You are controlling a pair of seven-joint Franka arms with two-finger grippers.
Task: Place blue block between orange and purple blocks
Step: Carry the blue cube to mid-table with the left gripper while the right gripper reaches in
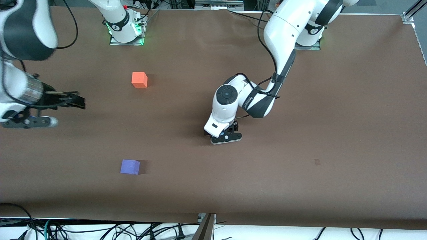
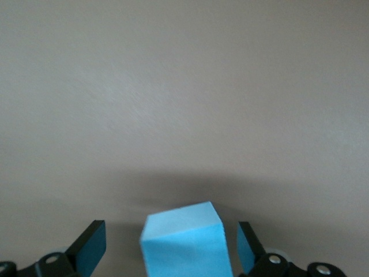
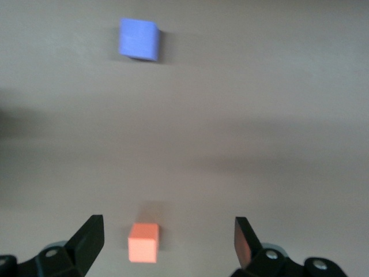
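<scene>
The blue block [image 2: 184, 245] lies on the table between the fingers of my left gripper [image 2: 171, 249], with a gap on each side; the fingers are open and not touching it. In the front view my left gripper [image 1: 224, 136] is low at the table's middle and its hand hides the block. The orange block [image 1: 139, 80] sits farther from the front camera. The purple block [image 1: 130, 166] sits nearer to it. Both lie toward the right arm's end. My right gripper [image 1: 75, 100] is moving, open and empty, in the air. Its wrist view shows the orange block [image 3: 143, 242] and the purple block [image 3: 138, 39] below.
The brown table [image 1: 300, 133] bears only the three blocks. The arm bases [image 1: 125, 31] stand along its edge farthest from the front camera. Cables hang off the edge nearest that camera [image 1: 133, 230].
</scene>
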